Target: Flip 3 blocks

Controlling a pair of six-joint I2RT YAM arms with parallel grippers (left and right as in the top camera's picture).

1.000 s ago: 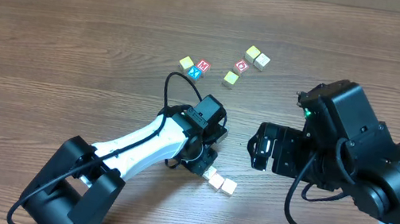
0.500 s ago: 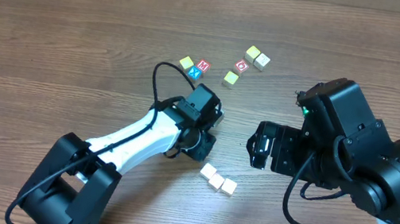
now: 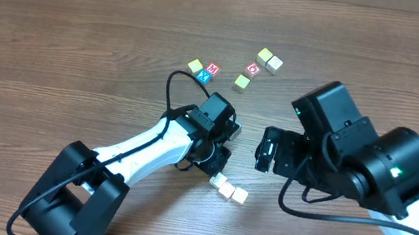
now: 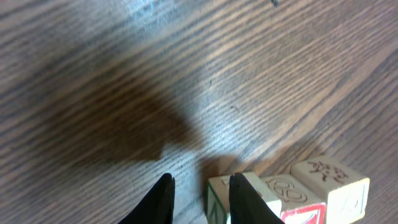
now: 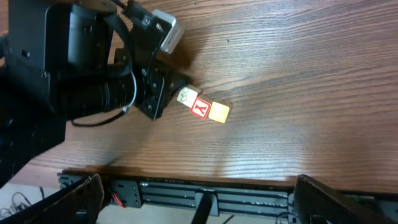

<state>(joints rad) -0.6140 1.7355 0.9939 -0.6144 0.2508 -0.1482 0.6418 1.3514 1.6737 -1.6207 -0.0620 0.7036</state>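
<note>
The left gripper point(image 4: 200, 188) stood only narrowly parted. Its two dark fingertips were low over the wood, with bare table point(image 4: 124, 74) showing in the gap and nothing held. Partly in the gap, behind the finger on the frame's right, at the bottom edge of the left wrist view, began the row of three blocks point(image 3: 228, 189). The cream block point(image 4: 216, 198) came first, then the red-letter block point(image 4: 287, 193), then the yellow block point(image 5: 218, 112), each touching the next. From overhead the row lay below centre, running down and to the right from that gripper. The right gripper point(image 5: 199, 182) hung spread wide and empty, above and to the right of the row and apart from it.

The step looked like a pick on the cream block, to turn it. As I judged it, the fingers needed to part wider than the cube, shift right until they straddled it, and close on two free sides. Since a neighbour touched one side, a clean grip would run across the row, not along it. A short lift before turning would spare the others.

Whether the finger touched the cream block could not be told, as it covered part of the cube. The frame edge also cut off the row's lower half. From overhead the wrist hid the fingertips. The other cubes point(image 3: 241, 81) lay well apart in the upper middle.
</note>
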